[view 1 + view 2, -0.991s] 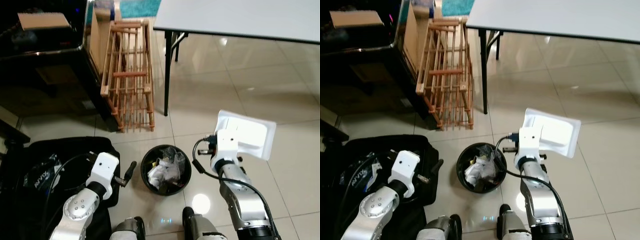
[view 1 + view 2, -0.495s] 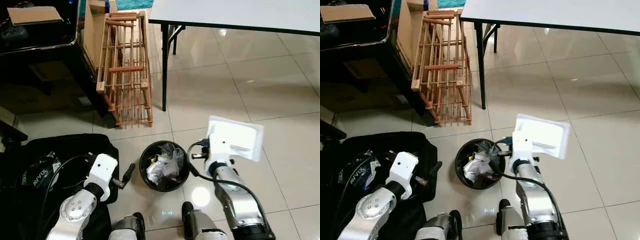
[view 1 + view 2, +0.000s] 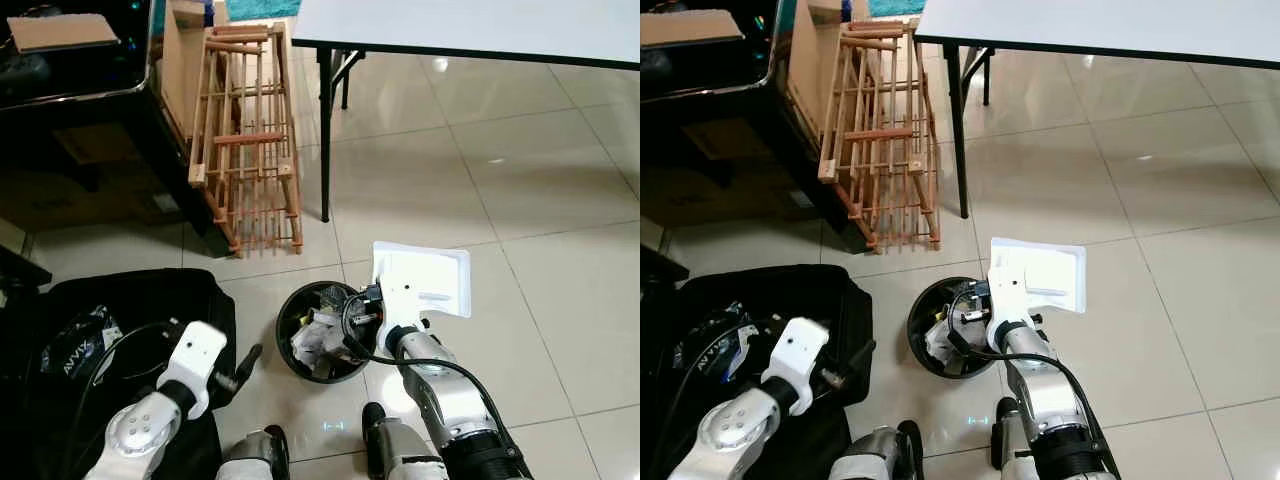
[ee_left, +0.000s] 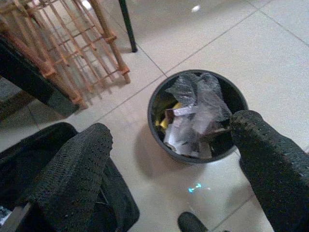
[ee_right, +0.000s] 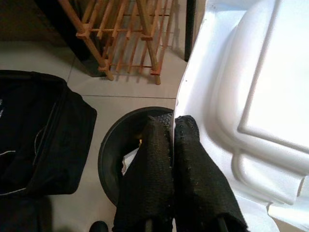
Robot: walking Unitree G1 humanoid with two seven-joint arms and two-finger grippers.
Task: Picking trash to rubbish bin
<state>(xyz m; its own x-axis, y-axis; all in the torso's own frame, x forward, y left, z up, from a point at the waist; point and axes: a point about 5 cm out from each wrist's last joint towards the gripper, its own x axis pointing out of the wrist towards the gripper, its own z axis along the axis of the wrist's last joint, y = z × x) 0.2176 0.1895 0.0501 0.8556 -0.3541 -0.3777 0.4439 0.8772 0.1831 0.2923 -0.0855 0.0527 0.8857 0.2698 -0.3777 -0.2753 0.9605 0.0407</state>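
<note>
Right wrist view: your right gripper [image 5: 172, 126] pinches white foam tray [image 5: 251, 82] edge, beside black bin [image 3: 325, 331]. Your left gripper [image 4: 169, 159] spread wide, empty.

- one black rubbish bin [image 3: 325, 335], stuffed with crumpled trash
- one white foam tray [image 3: 428, 280]
- two grippers: left gripper [image 4: 169, 159] and right gripper [image 5: 172, 140]
- one wooden rack [image 3: 245, 140] leaning up
- one table [image 3: 470, 25]
- one black bag [image 3: 110, 320] on the floor
- one cardboard box [image 3: 60, 30]
</note>
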